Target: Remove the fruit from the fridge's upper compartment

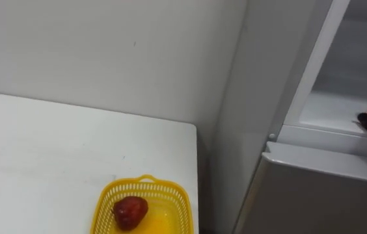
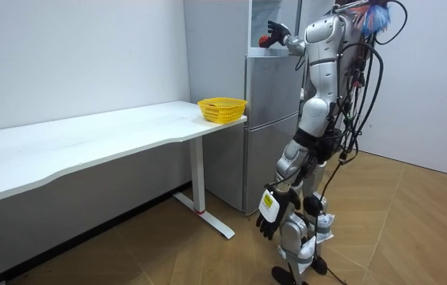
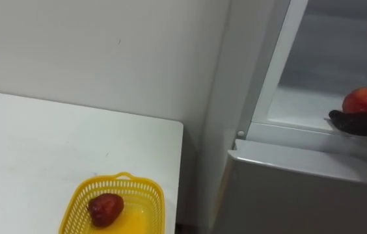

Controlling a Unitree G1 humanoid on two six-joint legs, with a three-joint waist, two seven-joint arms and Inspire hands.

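Observation:
A red fruit (image 3: 366, 100) sits at the front edge of the open upper fridge compartment (image 3: 300, 104). My right hand (image 3: 360, 123) has its dark fingers curled under and around it. In the room view that hand (image 2: 273, 36) is raised to the compartment with the fruit in it. My left hand (image 2: 269, 214) hangs by my thigh with relaxed fingers. On the white table's corner by the fridge stands a yellow basket (image 1: 146, 184) with another red fruit (image 1: 130, 211) in it.
I stand facing the grey fridge (image 2: 267, 119), whose lower door (image 1: 320, 188) is closed. The long white table (image 2: 89, 138) runs along the wall to my left, ending right beside the fridge. Wooden floor (image 2: 414, 229) lies open behind me.

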